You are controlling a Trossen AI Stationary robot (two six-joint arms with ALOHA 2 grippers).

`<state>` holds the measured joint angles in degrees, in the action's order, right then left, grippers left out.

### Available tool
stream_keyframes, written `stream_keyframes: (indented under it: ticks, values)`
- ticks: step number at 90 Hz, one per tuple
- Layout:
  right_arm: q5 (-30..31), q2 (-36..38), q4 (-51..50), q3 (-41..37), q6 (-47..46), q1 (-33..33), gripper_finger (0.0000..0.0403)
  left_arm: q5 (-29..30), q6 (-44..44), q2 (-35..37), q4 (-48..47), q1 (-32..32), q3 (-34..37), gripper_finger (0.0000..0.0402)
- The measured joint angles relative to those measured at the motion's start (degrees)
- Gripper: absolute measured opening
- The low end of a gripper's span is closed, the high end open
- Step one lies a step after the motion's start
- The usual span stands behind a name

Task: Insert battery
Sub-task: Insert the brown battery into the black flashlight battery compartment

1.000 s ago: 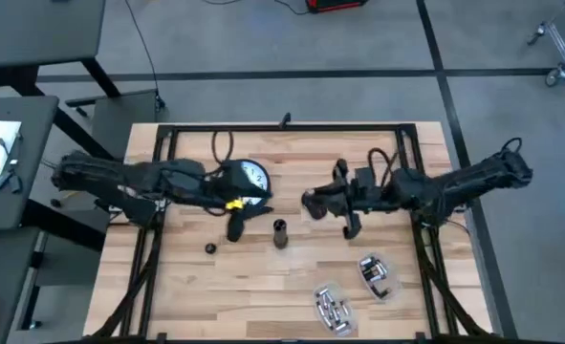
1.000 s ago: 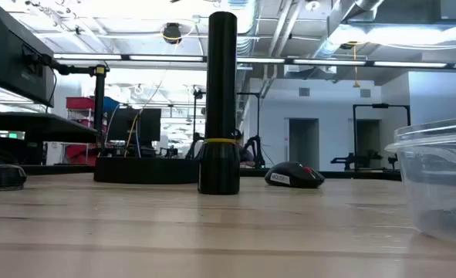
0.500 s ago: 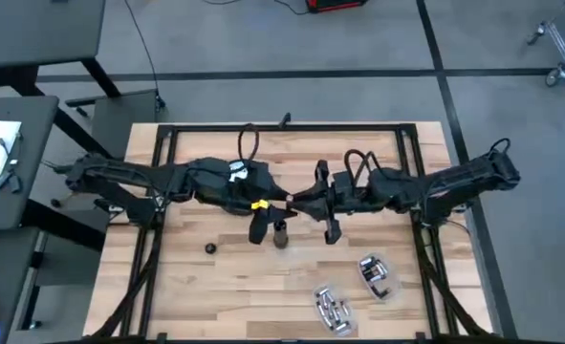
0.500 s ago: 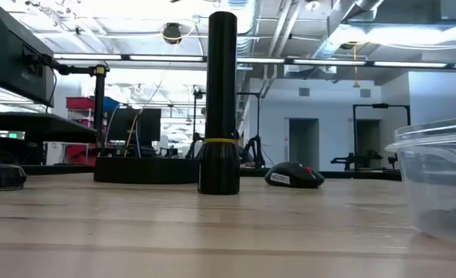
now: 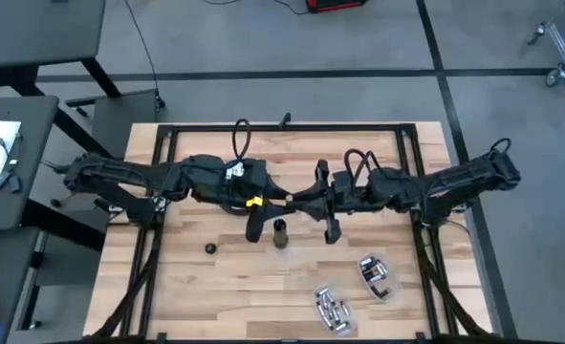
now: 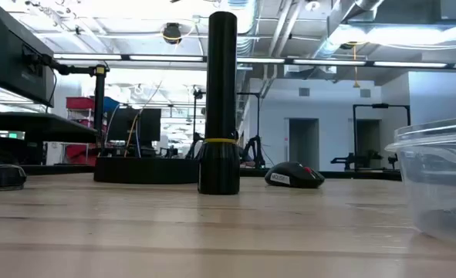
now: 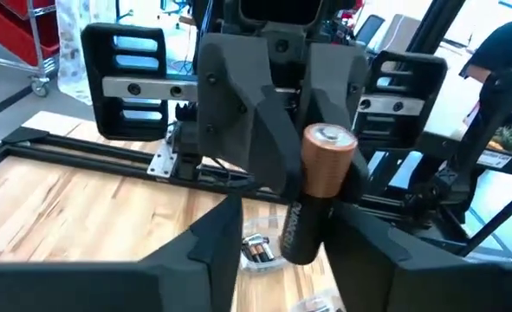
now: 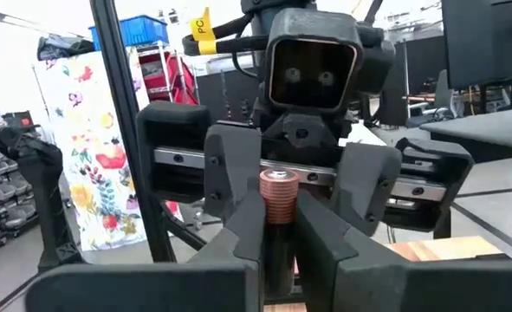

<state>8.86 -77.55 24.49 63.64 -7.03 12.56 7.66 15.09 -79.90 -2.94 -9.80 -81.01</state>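
A copper-and-black battery (image 7: 316, 186) hangs over the middle of the table, with my right gripper (image 8: 277, 221) shut on it. My left gripper (image 7: 290, 230) faces it, open. Its two fingers stand on either side of the battery's black end; whether they touch it I cannot tell. In the high view the two grippers meet nose to nose, my left gripper (image 5: 272, 203) beside my right gripper (image 5: 298, 203). Just nearer than them a black flashlight (image 5: 280, 232) stands upright on its wide end (image 6: 218, 174). Its small black cap (image 5: 210, 248) lies on the table to the left. My right gripper pinches the battery's body (image 8: 277, 206) between its two fingers, coming level from the table's right. The battery stands roughly upright, a little tilted. Its copper end (image 7: 327, 139) rises above the fingers and its black end (image 7: 294, 247) hangs below, clear of the table.
Two clear tubs with loose batteries (image 5: 378, 274) (image 5: 332, 308) sit at the near right; one shows at the low view's right edge (image 6: 436, 181). A black round base (image 6: 146, 168) and a dark mouse-shaped thing (image 6: 293, 176) lie behind the flashlight. A black frame (image 5: 282, 129) edges the table.
Both grippers have come together over the middle of the table. My left gripper has gone toward the right edge, over the white clock face that it now covers. My right gripper has gone toward the left edge with the battery. In the last half second both have barely moved.
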Motion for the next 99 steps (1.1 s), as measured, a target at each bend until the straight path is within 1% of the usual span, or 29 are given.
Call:
stream_keyframes:
  ticks: [7,15,18,31,45,53,83,99]
  values:
    - [0.3,0.0,-0.1,0.0,0.0,0.0,0.0027,-0.2,-0.1,0.0,-0.1,0.3,0.0,0.0074]
    - [0.5,0.0,-0.1,0.0,-0.3,0.0,0.0046,-0.2,-1.2,0.0,-0.1,0.4,0.0,0.0034]
    - [0.5,0.0,-0.1,0.0,-0.3,0.0,0.0054,-0.2,-1.4,0.0,-0.1,0.4,0.0,0.0027]
    - [0.5,0.0,-0.5,0.0,-0.1,0.0,0.0081,-0.1,-1.5,0.0,-0.2,0.4,0.0,0.0027]
    - [0.5,0.4,-1.2,0.0,-1.1,-0.7,0.0094,-0.2,-1.4,0.0,-0.7,0.5,0.0,0.0027]
    - [0.1,0.4,-1.1,0.0,-2.3,-1.1,0.0096,-1.4,-1.4,0.0,-0.9,0.6,0.0,0.0027]
    - [0.0,0.5,-0.8,0.1,-3.0,-1.6,0.0097,-1.7,-1.3,-0.4,-2.1,0.9,0.1,0.0027]
    - [0.0,0.4,-3.8,0.1,-3.0,-1.9,0.0095,-1.7,-1.3,-0.4,-2.0,0.9,0.1,0.0027]
